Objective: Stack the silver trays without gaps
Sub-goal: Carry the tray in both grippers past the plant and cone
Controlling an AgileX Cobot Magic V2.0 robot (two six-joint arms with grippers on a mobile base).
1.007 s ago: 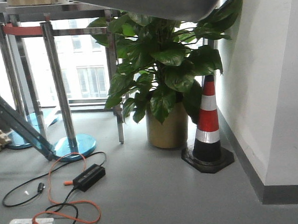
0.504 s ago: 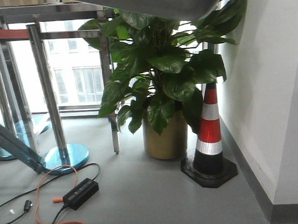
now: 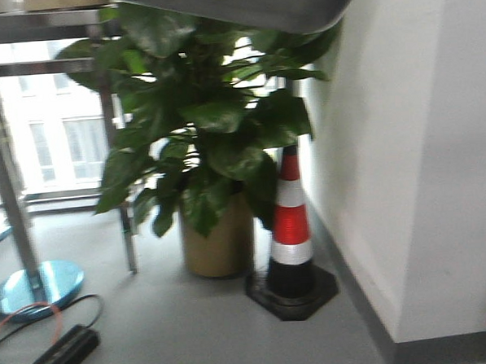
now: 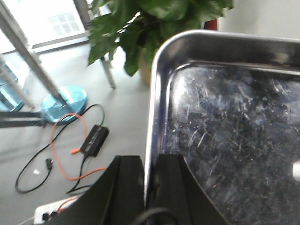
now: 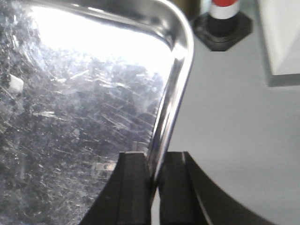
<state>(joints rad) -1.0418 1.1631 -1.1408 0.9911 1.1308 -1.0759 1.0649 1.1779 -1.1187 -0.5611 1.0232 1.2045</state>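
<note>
Though scratched, polished silver tray (image 4: 225, 131), rim clamped in left end effector (image 4: 149, 165) and right end effector (image 5: 153, 163).

The plant (image 3: 200, 135) and cone (image 3: 291, 220) have shifted left in view.

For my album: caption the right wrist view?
Right gripper pinches the rim of a scratched, shiny stainless-steel tray above grey floor.
</note>
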